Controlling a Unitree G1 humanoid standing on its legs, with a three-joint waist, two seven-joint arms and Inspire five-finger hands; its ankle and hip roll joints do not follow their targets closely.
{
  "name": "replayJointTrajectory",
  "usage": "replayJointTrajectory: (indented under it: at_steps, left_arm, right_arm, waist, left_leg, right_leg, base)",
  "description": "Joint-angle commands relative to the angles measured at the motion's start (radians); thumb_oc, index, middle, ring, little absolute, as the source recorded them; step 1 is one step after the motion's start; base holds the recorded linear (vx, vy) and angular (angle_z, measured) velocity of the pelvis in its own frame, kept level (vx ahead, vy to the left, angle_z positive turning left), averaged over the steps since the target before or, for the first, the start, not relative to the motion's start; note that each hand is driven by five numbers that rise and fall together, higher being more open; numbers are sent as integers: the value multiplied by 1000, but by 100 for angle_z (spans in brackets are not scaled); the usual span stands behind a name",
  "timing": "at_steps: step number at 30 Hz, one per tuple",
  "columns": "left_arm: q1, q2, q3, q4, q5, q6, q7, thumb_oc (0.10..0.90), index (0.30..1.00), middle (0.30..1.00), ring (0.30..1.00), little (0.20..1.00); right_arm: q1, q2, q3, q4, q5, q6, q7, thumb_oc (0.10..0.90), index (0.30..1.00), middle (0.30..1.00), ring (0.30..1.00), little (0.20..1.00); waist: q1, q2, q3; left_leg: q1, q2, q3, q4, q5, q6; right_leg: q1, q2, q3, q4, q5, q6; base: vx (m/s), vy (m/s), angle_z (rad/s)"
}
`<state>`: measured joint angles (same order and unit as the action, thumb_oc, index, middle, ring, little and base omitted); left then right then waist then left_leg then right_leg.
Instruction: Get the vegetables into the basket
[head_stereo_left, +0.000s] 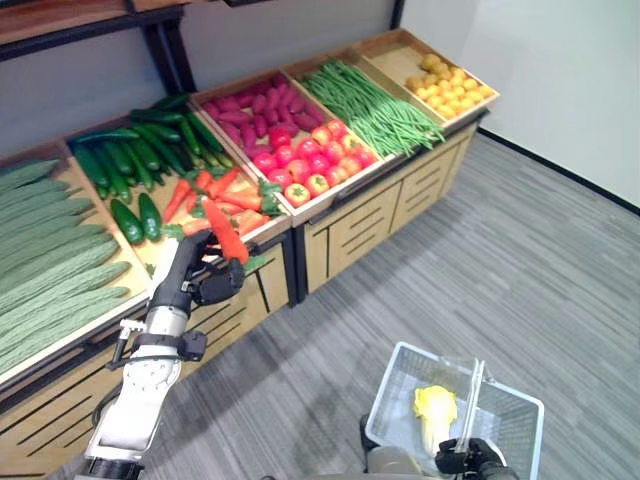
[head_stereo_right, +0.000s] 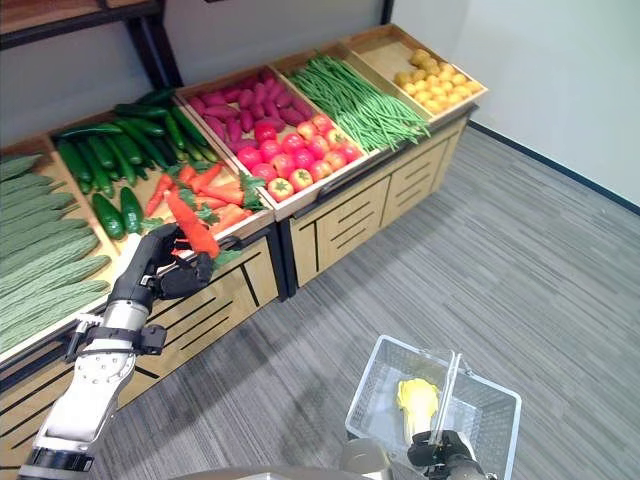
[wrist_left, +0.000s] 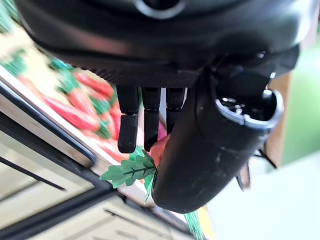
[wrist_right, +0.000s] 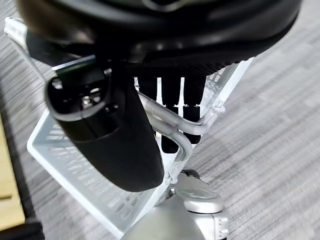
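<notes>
**A:** Carrot (head_stereo_left: 226, 238) is in the left hand (head_stereo_left: 196, 272), lifted just above the front edge of the carrot bin (head_stereo_left: 268, 226). The fingers and the thumb are curled around its lower part, near the green leaves (wrist_left: 131, 170), and the orange tip points up and away from the palm.

**B:** And the basket (head_stereo_left: 520, 412)?

**A:** It hangs low on the robot's right side, well apart from the carrot. The right hand (wrist_right: 125, 130) has its fingers hooked around the metal handle (wrist_right: 172, 121). A yellow-green leafy vegetable (head_stereo_left: 434, 410) already lies inside.

**B:** So what can go wrong from here?

**A:** I think the grip is the first risk. The hand holds only one end, so the long free part can swing and the carrot can slip out on the way across, above the grey floor (head_stereo_left: 480, 250).

**B:** Anything else?

**A:** The handle stands upright over the middle of the basket. If the left hand comes down directly over it, the carrot may hit the handle and bounce outside. Also, the basket hangs from one hand only, so a hard drop can tilt it.

**B:** Then a release to one side of the handle, low over the opening, seems safer.
</notes>
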<state>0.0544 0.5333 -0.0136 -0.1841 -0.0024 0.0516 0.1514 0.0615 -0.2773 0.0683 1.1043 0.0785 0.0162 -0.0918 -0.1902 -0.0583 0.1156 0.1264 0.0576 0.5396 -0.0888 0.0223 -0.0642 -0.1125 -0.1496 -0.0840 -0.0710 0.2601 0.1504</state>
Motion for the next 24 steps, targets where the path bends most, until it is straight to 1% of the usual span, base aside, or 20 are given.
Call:
replayJointTrajectory:
  at_steps: [1, 2, 3, 5, 6, 7, 10, 11, 12, 14, 16, 17, 18, 20, 22, 24]
  left_arm:
    - [-122, 37, 11, -114, -18, -106, 42, 400, 300, 300, 300, 300]
    - [-117, 38, 14, -115, -14, -105, 40, 400, 300, 300, 300, 300]
    - [-110, 39, 22, -118, -7, -104, 41, 400, 300, 300, 300, 300]
    - [-95, 39, 33, -123, 1, -104, 40, 400, 300, 300, 300, 300]
    - [-78, 36, 52, -127, 12, -101, 41, 400, 300, 300, 300, 300]
    - [-68, 34, 59, -128, 19, -98, 39, 400, 300, 300, 300, 300]
    - [-59, 34, 57, -130, 21, -98, 37, 400, 300, 300, 300, 300]
    - [-60, 27, 50, -126, 15, -96, 33, 400, 300, 300, 300, 300]
    - [-61, 26, 50, -125, 15, -96, 33, 400, 300, 300, 300, 300]
    - [-76, 13, 31, -111, 9, -95, 26, 400, 300, 300, 300, 300]
    - [-84, 9, 22, -108, 2, -97, 27, 400, 300, 300, 300, 300]
    - [-85, 8, 21, -107, 2, -97, 28, 400, 300, 300, 300, 300]
    - [-88, 6, 19, -104, -2, -95, 28, 400, 300, 300, 300, 300]
    - [-93, 3, 10, -100, -16, -95, 29, 400, 300, 300, 300, 300]
    - [-103, 2, 4, -96, -22, -97, 31, 400, 300, 300, 300, 300]
    - [-116, 2, -3, -90, -24, -98, 31, 400, 300, 300, 300, 300]
  right_arm:
    - [6, -43, 25, 5, 2, -15, -44, 400, 300, 300, 300, 300]
    - [4, -41, 28, 3, -2, -14, -43, 400, 300, 300, 300, 300]
    - [-5, -41, 32, 4, -10, -12, -44, 400, 300, 300, 300, 300]
    - [-16, -44, 38, -2, -19, -10, -42, 400, 300, 300, 300, 300]
    - [-25, -48, 46, -4, -33, -6, -41, 400, 300, 300, 300, 300]
    - [-27, -47, 54, -5, -39, -3, -38, 400, 300, 300, 300, 300]
    - [-26, -50, 53, -10, -42, -1, -38, 400, 300, 300, 300, 300]
    - [-20, -55, 43, -13, -38, 0, -41, 400, 300, 300, 300, 300]
    - [-20, -55, 43, -14, -38, 0, -41, 400, 300, 300, 300, 300]
    - [-11, -66, 34, -5, -29, -2, -46, 400, 300, 300, 300, 300]
    - [-8, -73, 32, -4, -28, -1, -46, 400, 300, 300, 300, 300]
    - [-8, -74, 31, -4, -28, -1, -46, 400, 300, 300, 300, 300]
    - [-8, -82, 25, -2, -28, -1, -45, 400, 300, 300, 300, 300]
    - [-7, -90, 12, 0, -22, 0, -48, 400, 300, 300, 300, 300]
    - [-9, -96, 6, 1, -17, -2, -49, 400, 300, 300, 300, 300]
    - [-11, -104, 2, 9, -13, -3, -50, 400, 300, 300, 300, 300]
  waist:
    - [25, 40, -13]
    - [27, 41, -15]
    - [38, 45, -21]
    - [47, 40, -24]
    - [59, 35, -25]
    - [62, 33, -24]
    - [60, 35, -18]
    - [53, 38, -18]
    - [53, 39, -18]
    - [48, 55, -22]
    - [45, 64, -21]
    - [46, 66, -21]
    - [41, 77, -20]
    - [37, 89, -15]
    - [37, 96, -10]
    - [35, 100, -3]
  left_leg:
    - [-13, 15, 6, 2, -24, 0]
    - [-12, 17, 15, 2, -22, -2]
    - [0, 23, 24, 2, -42, -9]
    - [7, 21, 58, 2, -42, -7]
    - [13, 22, 101, 2, -38, -4]
    - [17, 23, 113, 2, -36, -4]
    - [25, 25, 120, 2, -37, -7]
    - [26, 24, 112, 2, -43, -7]
    - [26, 24, 112, 2, -43, -7]
    - [30, 28, 117, 5, -42, -16]
    - [31, 32, 120, 8, -38, -21]
    - [32, 33, 120, 8, -38, -22]
    - [33, 36, 125, 9, -35, -26]
    - [33, 41, 131, 13, -31, -31]
    - [29, 48, 133, 21, -29, -37]
    - [19, 66, 139, 58, -36, -49]
  right_leg:
    - [-49, -125, -312, 186, -56, 79]
    - [-45, -139, -358, 190, -58, 74]
    - [-35, -154, -398, 199, -70, 89]
    - [-28, -170, -457, 216, -63, 89]
    - [-21, -175, -514, 221, -64, 89]
    - [-23, -169, -519, 218, -67, 85]
    - [-41, -161, -501, 226, -60, 87]
    - [-37, -146, -479, 190, -75, 78]
    - [-36, -145, -480, 188, -74, 78]
    - [-8, -118, -475, 133, -84, 65]
    - [2, -106, -469, 119, -94, 60]
    - [3, -105, -469, 118, -94, 59]
    - [8, -92, -462, 114, -108, 52]
    - [7, -84, -457, 122, -126, 44]
    - [7, -79, -455, 127, -138, 38]
    - [8, -74, -452, 128, -151, 28]
  base:
    - [-89, 32, -85]
    - [7, 59, -76]
    - [53, 58, -61]
    - [32, 44, -70]
    - [11, -4, -76]
    - [36, -33, -70]
    - [55, -66, -54]
    - [37, -66, -47]
    - [73, -123, -29]
    - [82, -93, -13]
    - [62, -68, -3]
    - [77, -73, -1]
    - [83, -77, -2]
    - [91, -81, -4]
    - [63, -87, -4]
    - [70, -113, -6]
